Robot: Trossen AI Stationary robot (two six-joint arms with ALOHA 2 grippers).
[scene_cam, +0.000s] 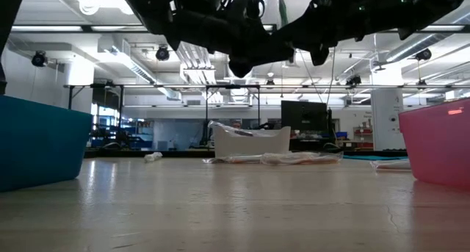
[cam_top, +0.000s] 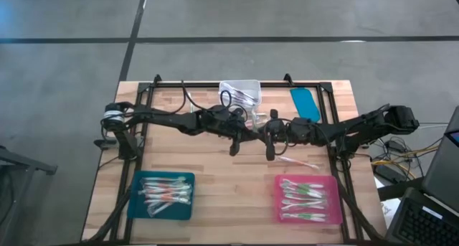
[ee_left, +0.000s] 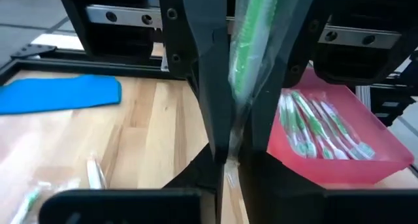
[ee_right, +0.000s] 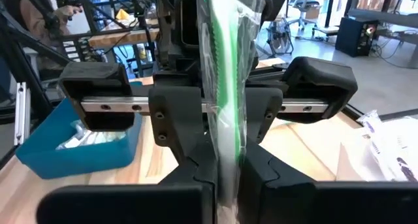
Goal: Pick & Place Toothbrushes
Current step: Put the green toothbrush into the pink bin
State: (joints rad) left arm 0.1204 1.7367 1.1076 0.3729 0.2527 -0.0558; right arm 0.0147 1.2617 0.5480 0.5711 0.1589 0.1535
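Observation:
Above the middle of the table, my left gripper [cam_top: 247, 131] and my right gripper [cam_top: 264, 131] meet tip to tip. Both are shut on one green toothbrush in a clear wrapper [ee_left: 251, 48] [ee_right: 225, 61], which stands upright between them. More toothbrushes lie in the teal tray [cam_top: 162, 196] at the near left and in the pink tray [cam_top: 308, 199] at the near right. One wrapped toothbrush [cam_top: 297, 161] lies loose on the wood beside the pink tray. My left gripper pinches the wrapped toothbrush low on its length [ee_left: 234, 129] between its two fingers. The fingers come level from the table's left and lie across the brush, which stands upright, clear of the table. My right gripper pinches the same wrapped brush [ee_right: 228, 152] between its two fingers. It comes level from the table's right, fingers across the brush, facing the left gripper's fingers.
A white bin [cam_top: 240, 94] with loose wrapped toothbrushes stands at the far middle. A flat teal lid [cam_top: 305, 102] lies at the far right. A black frame [cam_top: 215, 82] runs round the tabletop. Bare wood lies between the two trays.

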